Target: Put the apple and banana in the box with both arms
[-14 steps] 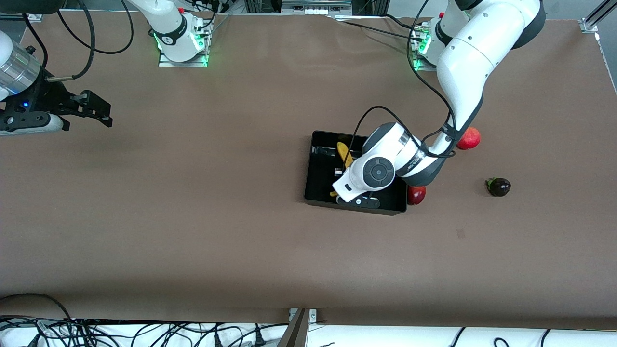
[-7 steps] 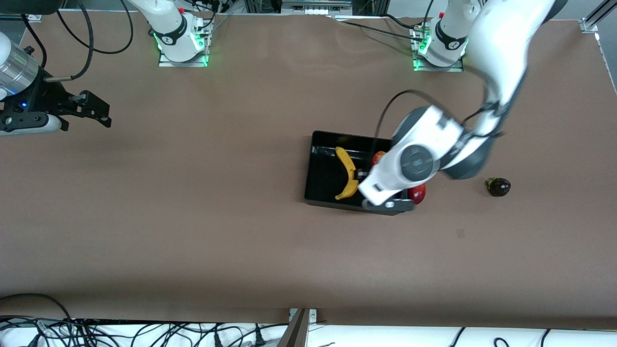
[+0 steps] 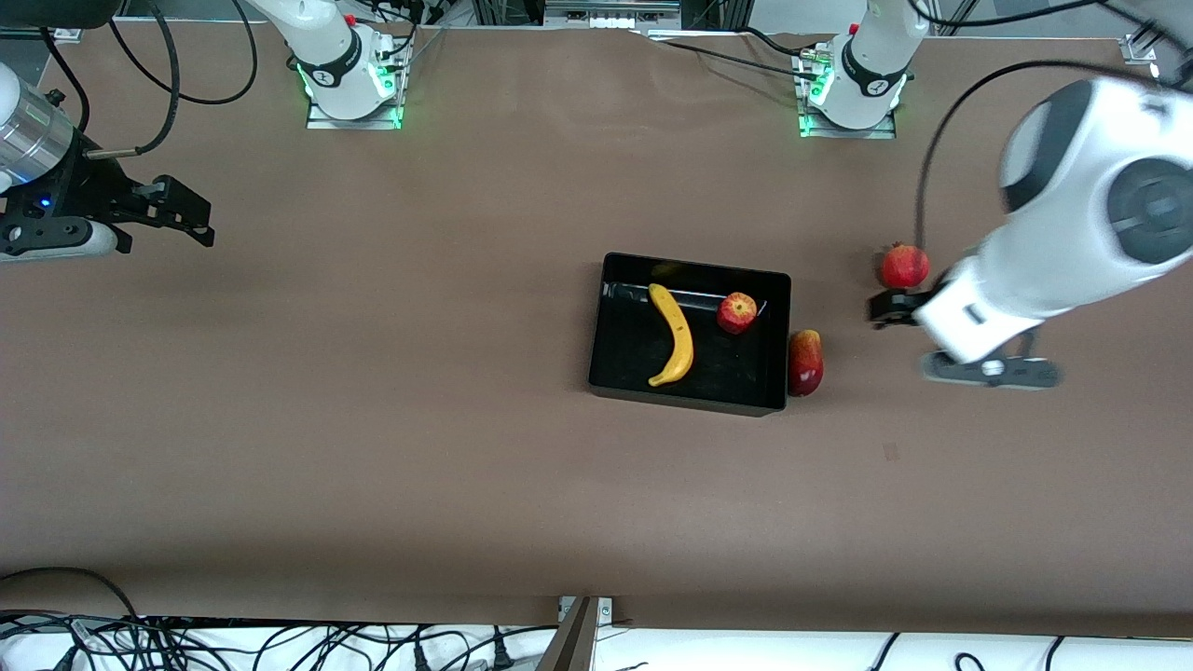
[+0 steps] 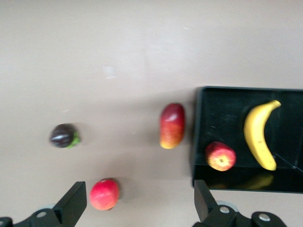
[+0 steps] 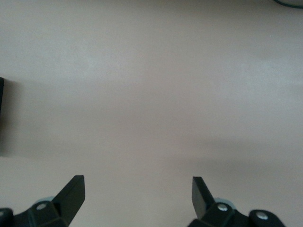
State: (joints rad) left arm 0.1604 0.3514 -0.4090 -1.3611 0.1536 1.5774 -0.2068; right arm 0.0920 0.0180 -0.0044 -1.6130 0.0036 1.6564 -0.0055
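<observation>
The black box (image 3: 694,272) sits mid-table. The yellow banana (image 3: 673,334) lies in it, and the apple (image 3: 737,312) lies in it beside the banana, toward the left arm's end. The left wrist view shows the box (image 4: 227,111), the banana (image 4: 258,135) and the apple (image 4: 220,156). My left gripper (image 3: 884,308) is open and empty, up in the air over the table between the box and a round red fruit; it also shows in the left wrist view (image 4: 138,202). My right gripper (image 3: 191,216) waits open and empty over the right arm's end of the table, with only bare table in its wrist view (image 5: 137,191).
A red-yellow mango-like fruit (image 3: 805,362) lies against the box's outer wall, toward the left arm's end. A round red fruit (image 3: 904,266) lies farther toward that end. A dark purple fruit (image 4: 63,135) shows only in the left wrist view. Cables run along the table's front edge.
The left arm has lifted out of the box and swung toward its own end of the table, uncovering the banana and apple lying in the box. The right arm has not moved.
</observation>
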